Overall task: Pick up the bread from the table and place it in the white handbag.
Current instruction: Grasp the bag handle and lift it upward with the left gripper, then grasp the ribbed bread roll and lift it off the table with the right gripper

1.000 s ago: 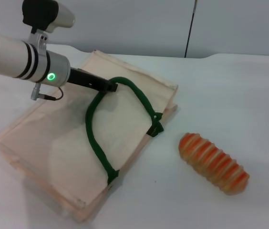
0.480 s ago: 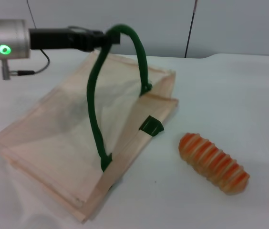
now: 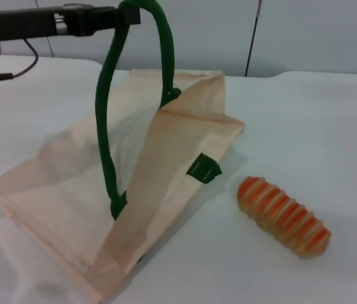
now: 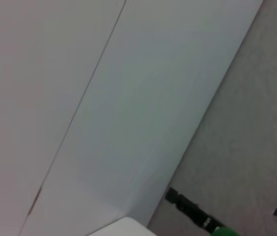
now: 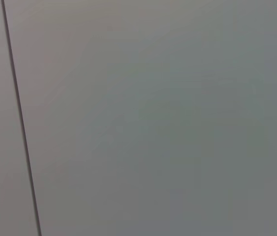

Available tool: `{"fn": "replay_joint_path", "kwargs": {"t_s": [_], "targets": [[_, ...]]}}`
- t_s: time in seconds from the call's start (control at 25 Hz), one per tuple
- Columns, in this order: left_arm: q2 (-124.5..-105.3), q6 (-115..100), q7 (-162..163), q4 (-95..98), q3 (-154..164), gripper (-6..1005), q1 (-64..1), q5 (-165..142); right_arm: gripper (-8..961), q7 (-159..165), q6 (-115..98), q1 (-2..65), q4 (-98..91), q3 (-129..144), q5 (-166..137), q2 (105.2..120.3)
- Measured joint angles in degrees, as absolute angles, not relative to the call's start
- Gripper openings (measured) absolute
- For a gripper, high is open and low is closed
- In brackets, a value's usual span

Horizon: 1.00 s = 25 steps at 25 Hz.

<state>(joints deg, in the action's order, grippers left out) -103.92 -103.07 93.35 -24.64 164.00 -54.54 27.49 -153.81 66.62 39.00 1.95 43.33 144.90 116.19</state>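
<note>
Now | left pincer [image 3: 130,14] high at 11 o'clock, clamped on green handle [image 3: 106,126], tenting the handbag [image 3: 58,183] open | bread [image 3: 284,216] on surface [image 3: 305,126] at 4 o'clock, axis 10-to-4, mouth toward it | right pincer unseen, likely just past the right edge.

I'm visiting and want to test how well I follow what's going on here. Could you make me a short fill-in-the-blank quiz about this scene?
1. The left claw holds the white handbag up by its green rope ____.
2. The bread lies on the ____, apart from the bag.
3. The bread has cream and ____ stripes.
4. Seen from the head camera, the bread lies on the robot's ____ side of the bag.

Missing words: handle; table; orange; right
</note>
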Motion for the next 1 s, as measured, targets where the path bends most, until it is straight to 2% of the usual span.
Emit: {"fn": "replay_joint_path", "kwargs": {"t_s": [0.4, 0.6, 0.68, 0.72, 0.76, 1.0], "targets": [[-103.16, -105.0, 95.4, -26.2, 164.0, 122, -54.7, 29.0, 891, -146.5, 65.8, 39.0, 1.4, 45.0, 144.6, 115.99], [-103.14, -104.1, 96.5, -26.7, 164.1, 122, -54.0, 28.7, 890, -135.2, 64.7, 37.8, -2.5, 54.5, 144.5, 114.91], [-103.13, -104.0, 96.6, -26.7, 164.1, 122, -53.7, 28.7, 889, -129.4, 64.9, 36.0, -6.9, 59.6, 142.8, 113.94], [-103.12, -103.6, 96.6, -26.7, 164.1, 122, -53.6, 28.7, 889, -123.8, 65.3, 34.5, -10.5, 61.9, 138.8, 112.73], [-103.12, -103.6, 96.6, -26.7, 164.1, 122, -53.6, 28.7, 889, -123.8, 65.3, 34.5, -10.5, 61.9, 138.8, 112.73], [-103.1, -103.3, 96.7, -26.7, 164.1, 122, -53.3, 28.5, 887, -109.5, 74.9, 32.5, -17.0, 62.5, 117.5, 106.04]]}}
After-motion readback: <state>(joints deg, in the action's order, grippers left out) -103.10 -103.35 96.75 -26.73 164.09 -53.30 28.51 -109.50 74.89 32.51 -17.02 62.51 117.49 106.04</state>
